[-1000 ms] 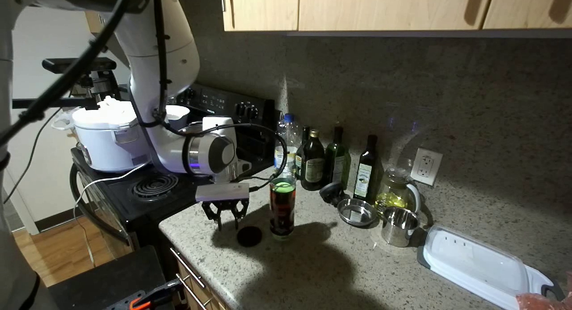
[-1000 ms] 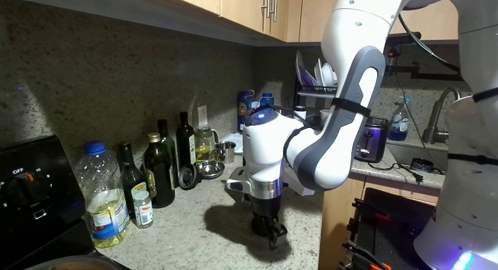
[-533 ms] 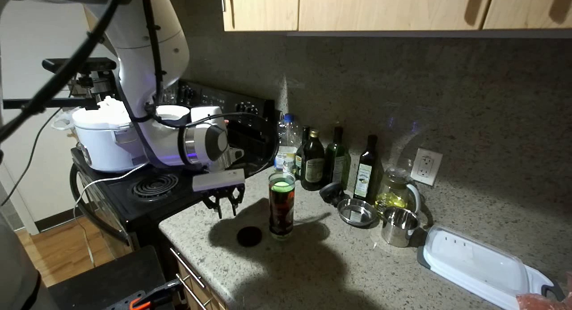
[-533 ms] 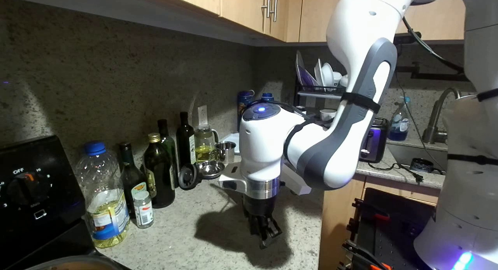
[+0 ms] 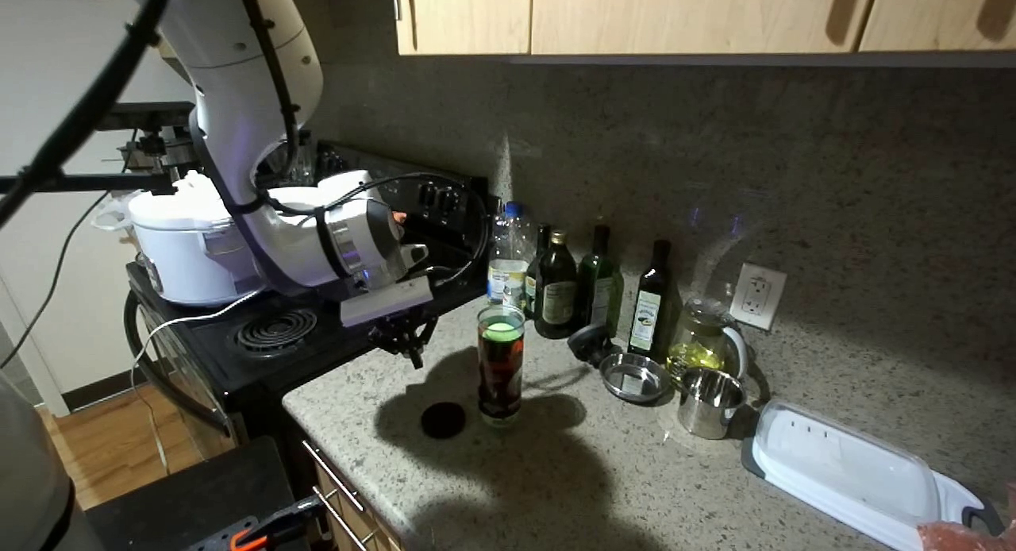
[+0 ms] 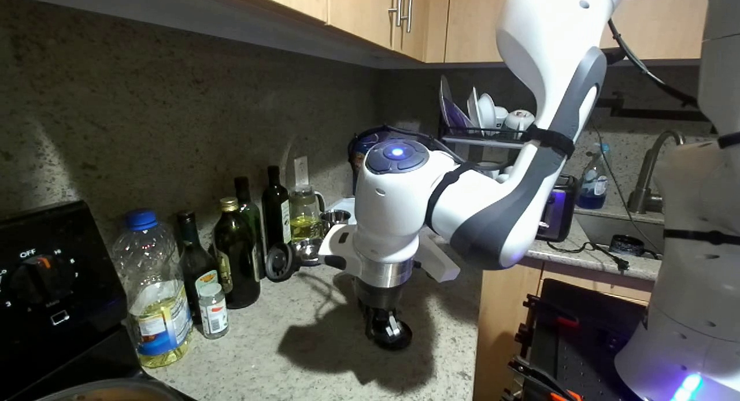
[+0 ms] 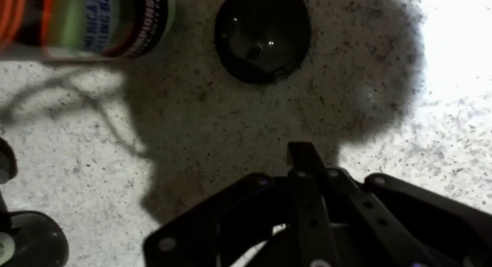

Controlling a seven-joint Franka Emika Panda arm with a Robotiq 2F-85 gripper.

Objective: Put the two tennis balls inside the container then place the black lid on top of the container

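Wrist view, black lid (image 7: 262, 36), round, glossy

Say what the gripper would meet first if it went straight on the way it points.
Probably the black lid, though depth is unclear: the tilted gripper could instead touch the countertop just short of it.

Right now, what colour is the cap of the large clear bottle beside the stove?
The cap is blue; it shows best in an exterior view.
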